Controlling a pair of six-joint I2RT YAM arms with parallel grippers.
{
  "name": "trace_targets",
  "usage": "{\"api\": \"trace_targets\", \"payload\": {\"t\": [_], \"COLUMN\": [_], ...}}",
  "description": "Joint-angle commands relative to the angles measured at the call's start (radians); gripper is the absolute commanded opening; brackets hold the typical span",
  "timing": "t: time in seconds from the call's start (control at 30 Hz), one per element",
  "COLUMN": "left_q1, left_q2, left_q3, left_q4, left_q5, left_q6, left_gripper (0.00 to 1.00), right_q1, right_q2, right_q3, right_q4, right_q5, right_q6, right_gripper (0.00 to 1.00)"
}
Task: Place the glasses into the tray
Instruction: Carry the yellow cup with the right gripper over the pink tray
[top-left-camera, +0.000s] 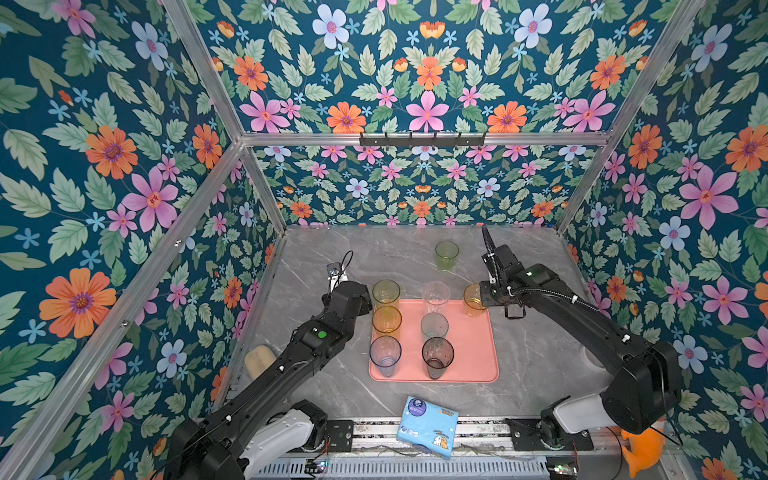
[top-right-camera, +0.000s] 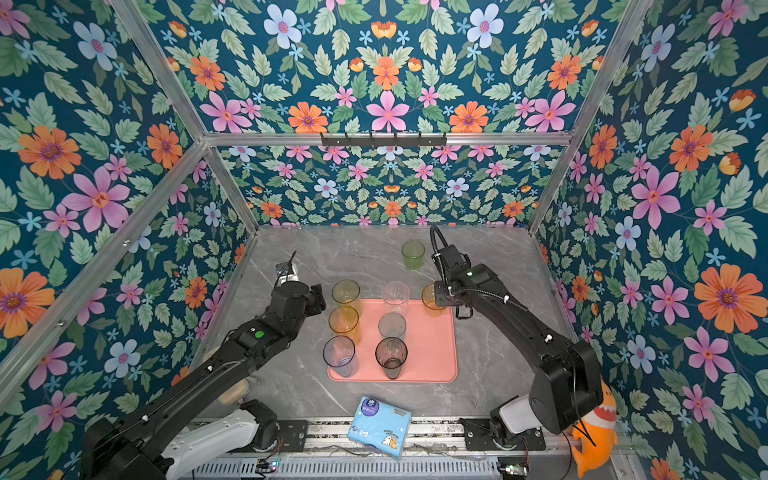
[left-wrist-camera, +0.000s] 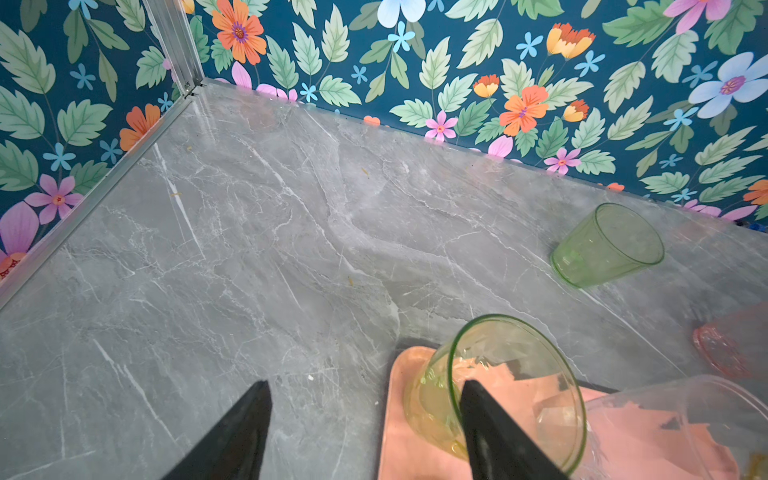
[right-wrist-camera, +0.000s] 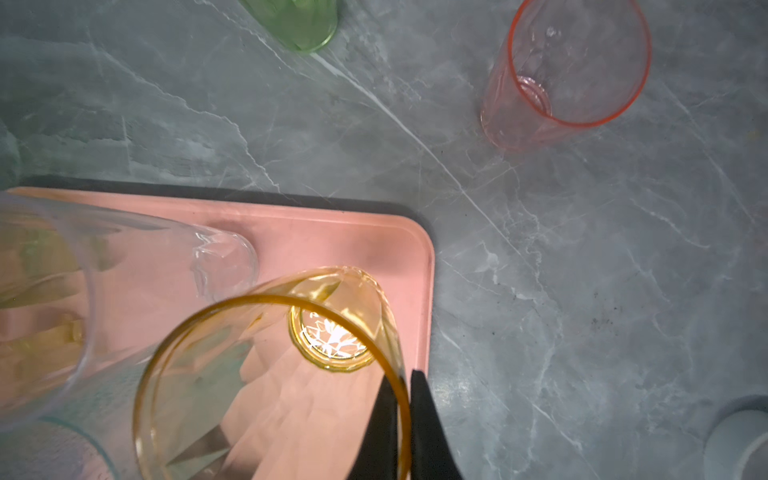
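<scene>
The right tool (right-wrist-camera: 401, 376) was pressed together on the rim of the amber glass (right-wrist-camera: 332, 291), one finger inside the wall and one outside, a grip that left the base free for setting down. That base lay over the far right corner of the tray (top-left-camera: 473, 353); whether it rested there or hung just above, I could not tell. The corner looked a sensible choice, since the tray's left edge and middle were taken. The yellow-green glass (top-left-camera: 385, 293), a second amber glass (top-left-camera: 386, 320) and the blue-grey glass (top-left-camera: 385, 355) stood upright along the left edge. The clear glass (top-left-camera: 435, 297), teal glass (top-left-camera: 434, 326) and smoky glass (top-left-camera: 437, 357) ran down the middle, leaving only the right strip bare. The left tool (left-wrist-camera: 365, 384) was spread and held nothing, just beside the yellow-green glass at the tray's far left corner. One finger overlapped that glass in the wrist view, so contact could not be judged. Off the tray, on the bench (top-left-camera: 540, 353), the green glass (top-left-camera: 446, 254) stood beyond the far edge and the pink glass (right-wrist-camera: 565, 70) beyond the far right corner. Both were upright, mouths up, so the same rim pinch would probably serve.
</scene>
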Motion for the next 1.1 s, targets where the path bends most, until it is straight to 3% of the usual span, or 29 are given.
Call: {"api": "trace_targets", "payload": {"t": [0.0,1.07], "left_q1": [0.001,0.001], "left_q2": [-0.007,-0.003], "left_q3": [0.005,0.007], "left_q4": [0.011,0.008], "left_q5": [-0.005,-0.011], "left_q6": [-0.007,-0.001], "left_gripper": [0.74,0.74], "right_q1": [0.002,0.001], "right_q2": [0.013,0.136], "right_q3": [-0.028,-0.064], "right_q4": [0.065,0.160], "right_q5": [-0.011,-0.014], "right_q6": [0.032,0.045], "right_gripper": [0.00,0.00]}}
